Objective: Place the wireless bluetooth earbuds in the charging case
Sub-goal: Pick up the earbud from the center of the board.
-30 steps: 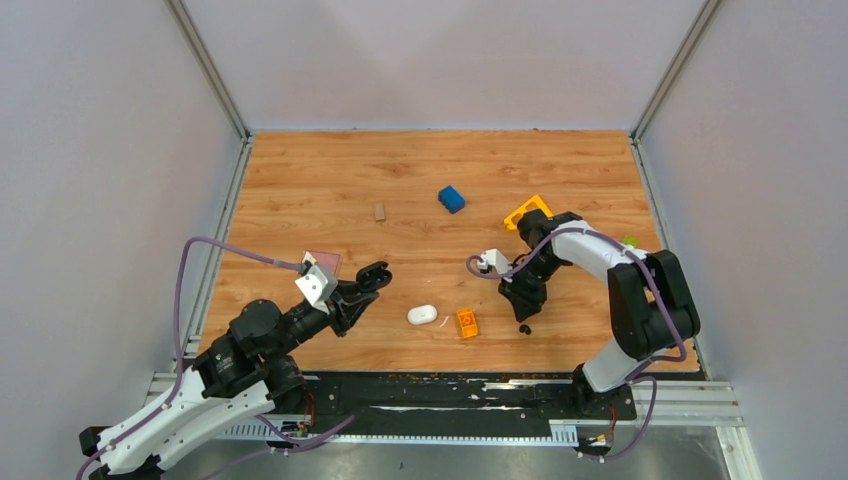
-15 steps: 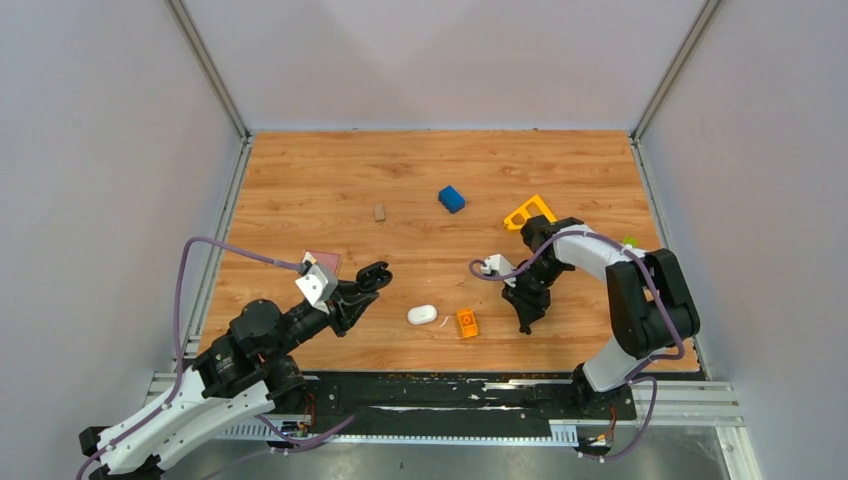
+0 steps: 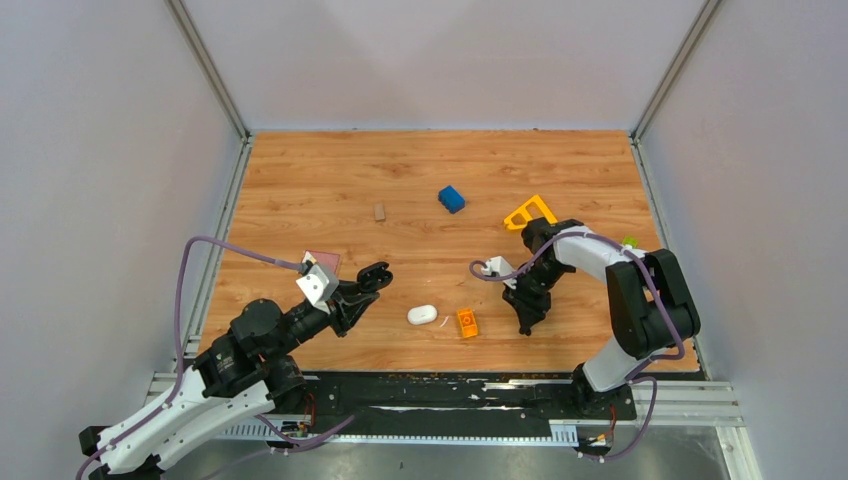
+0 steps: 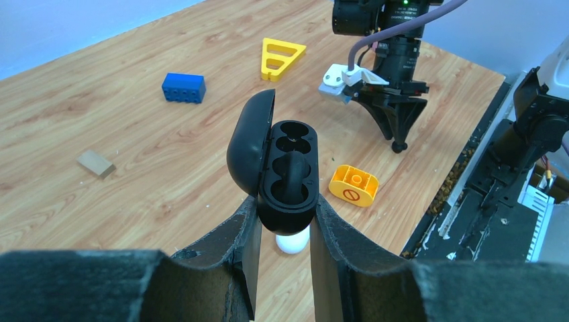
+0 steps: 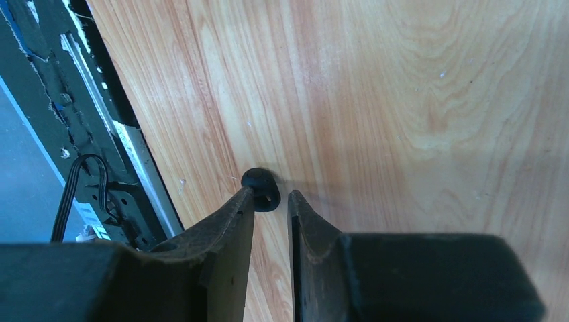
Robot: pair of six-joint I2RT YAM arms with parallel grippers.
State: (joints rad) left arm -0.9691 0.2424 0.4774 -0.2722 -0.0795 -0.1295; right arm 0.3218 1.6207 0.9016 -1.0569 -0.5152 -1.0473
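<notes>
A black charging case (image 4: 288, 168) stands between the fingers of my left gripper (image 4: 285, 208), which is shut on it. Its lid is swung open and one earbud still sits inside. From above, this gripper (image 3: 365, 285) hovers left of centre with the case (image 3: 378, 272) at its tip. One small black earbud (image 5: 260, 190) lies on the wood at the tips of my right gripper (image 5: 272, 196). It touches the left fingertip (image 5: 243, 201). The jaws stand narrowly open, with wood showing between them. In the top view the right gripper (image 3: 524, 322) points down and covers the earbud.
A white oval object (image 3: 422, 314) and an orange round block (image 3: 467, 322) lie between the arms. Farther back are a blue brick (image 3: 451, 198), a yellow triangle (image 3: 529, 212) and a small wooden block (image 3: 380, 211). The table's near edge and black rail (image 5: 100, 100) run close to the earbud.
My right gripper has moved slightly toward the near edge onto the earbud, which showed beside it a second ago. The left arm and case have not moved.
</notes>
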